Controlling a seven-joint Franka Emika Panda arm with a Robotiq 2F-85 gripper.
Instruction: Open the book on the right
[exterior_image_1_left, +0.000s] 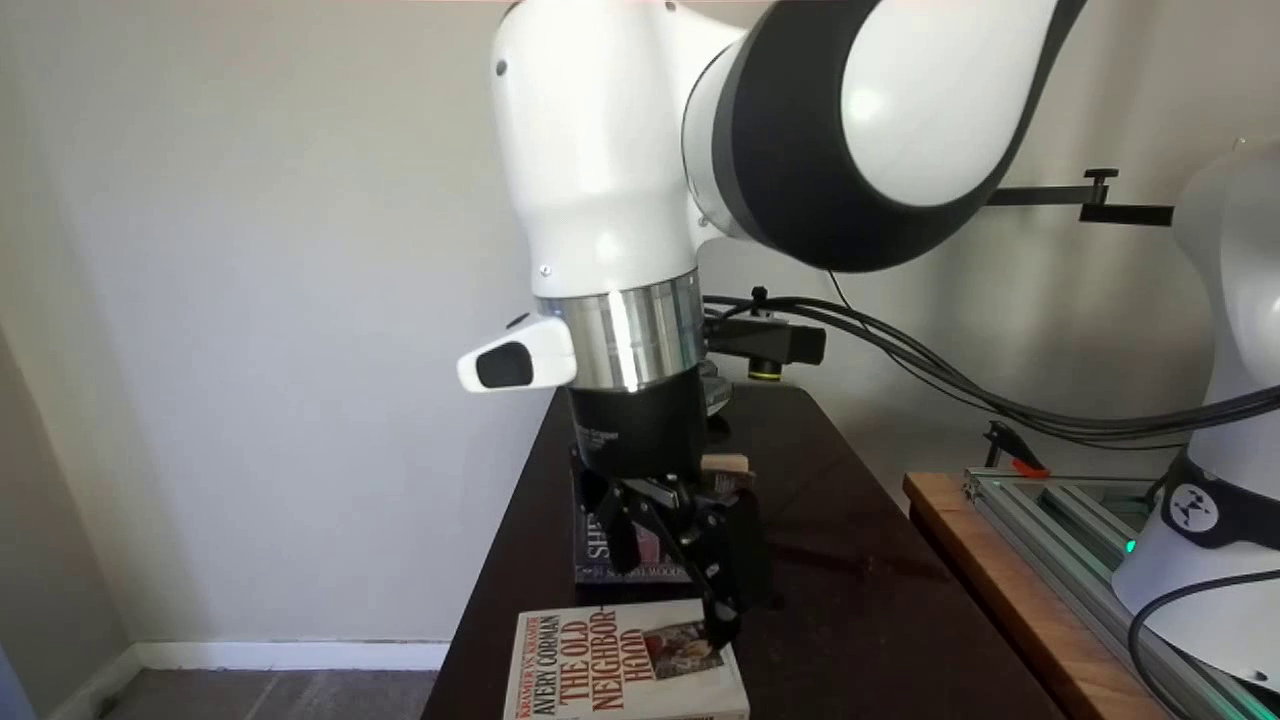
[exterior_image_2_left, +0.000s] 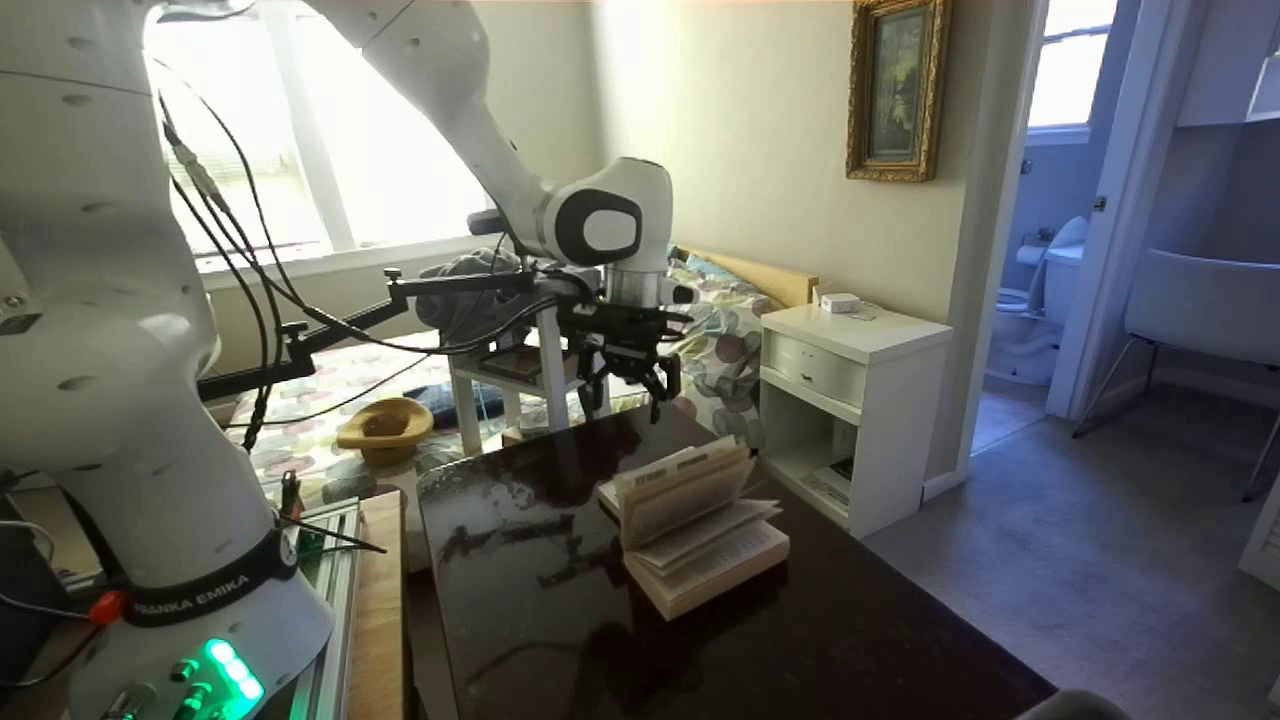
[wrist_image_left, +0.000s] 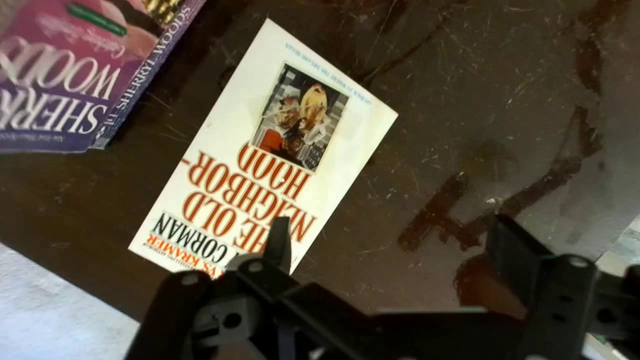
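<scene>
Nearest in an exterior view, the Sherryl Woods paperback (exterior_image_2_left: 700, 550) lies fanned open on the table (exterior_image_2_left: 850, 640); its unheld leaves (exterior_image_2_left: 685, 500) could spring shut. Beyond hangs the empty gripper (exterior_image_2_left: 626, 405), 2 fingers (wrist_image_left: 277, 241) spread; lowered, 1 could shove The Old Neighborhood (wrist_image_left: 260, 150).

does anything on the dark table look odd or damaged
Yes: in an exterior view, the open book has some pages standing fanned up rather than lying flat. In the wrist view, the tabletop looks scratched.

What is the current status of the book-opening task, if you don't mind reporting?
Gripper open, holding nothing. Target book open, some pages standing up. Cream-covered book lies close by, seemingly not in the way.
</scene>
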